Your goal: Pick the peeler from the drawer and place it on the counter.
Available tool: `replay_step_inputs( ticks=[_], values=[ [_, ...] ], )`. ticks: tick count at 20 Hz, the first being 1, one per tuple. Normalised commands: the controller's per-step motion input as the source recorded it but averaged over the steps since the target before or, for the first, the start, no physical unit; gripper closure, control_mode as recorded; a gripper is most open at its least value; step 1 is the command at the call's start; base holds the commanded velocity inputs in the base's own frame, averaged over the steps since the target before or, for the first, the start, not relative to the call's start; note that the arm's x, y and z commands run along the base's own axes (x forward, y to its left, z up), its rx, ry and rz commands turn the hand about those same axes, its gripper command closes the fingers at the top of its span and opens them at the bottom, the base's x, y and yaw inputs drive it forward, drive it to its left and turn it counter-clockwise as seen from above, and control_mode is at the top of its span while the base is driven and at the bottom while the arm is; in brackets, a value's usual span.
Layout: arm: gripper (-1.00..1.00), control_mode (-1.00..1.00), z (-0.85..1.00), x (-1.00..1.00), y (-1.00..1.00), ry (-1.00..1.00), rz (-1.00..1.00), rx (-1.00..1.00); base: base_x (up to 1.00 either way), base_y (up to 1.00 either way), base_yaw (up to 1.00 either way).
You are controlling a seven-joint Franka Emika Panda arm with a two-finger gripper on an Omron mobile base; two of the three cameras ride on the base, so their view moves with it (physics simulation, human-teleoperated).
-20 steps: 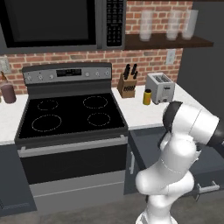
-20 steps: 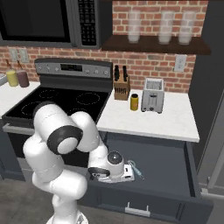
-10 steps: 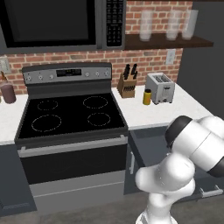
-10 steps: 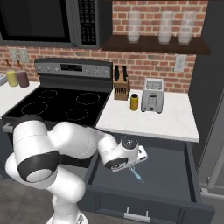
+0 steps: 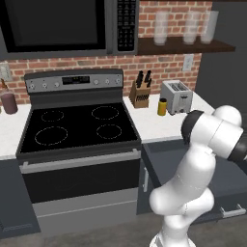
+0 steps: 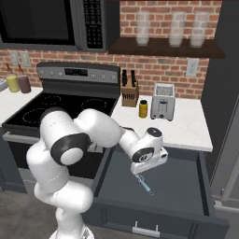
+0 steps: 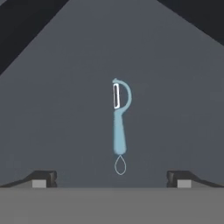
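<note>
My gripper (image 7: 112, 179) is spread wide, nothing between the tips, hanging over the open drawer (image 6: 184, 179) with both fingertips (image 7: 43, 178) at the near edge of the hand view. Just past them lies the peeler (image 7: 118, 120), flat on the drawer floor, alone, lined up roughly down the middle between my jaws; wire loop end nearest me, teal handle in the middle, blade head farthest. From the right base view the peeler (image 6: 144, 183) sits just below my hand, near the drawer's middle. I judge it very light, stiff, thin and lying low, smooth plastic so it could slip or pivot. Best hold looks like the straight teal handle, pinched across its narrow width, not the curved head or wire loop. Farther back the counter (image 6: 186, 126) has free white space in front of the toaster (image 6: 163, 101).
</note>
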Motion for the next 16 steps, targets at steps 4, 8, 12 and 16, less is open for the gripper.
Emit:
replay_step_inputs(
  ticks=[4,8,12,16],
  values=[
    [-1.00,-1.00,-0.56,0.00,-0.04,0.06,0.02,0.04,0.00,0.00,0.00],
    [-1.00,-1.00,-0.64,0.02,0.00,0.00,0.03,0.09,0.00,0.00,0.00],
    [-1.00,-1.00,-0.49,0.17,0.00,0.00,0.02,0.13,0.00,0.00,0.00],
    [-1.00,-1.00,-0.35,0.04,0.00,0.00,0.00,0.10,0.00,0.00,0.00]
  ],
)
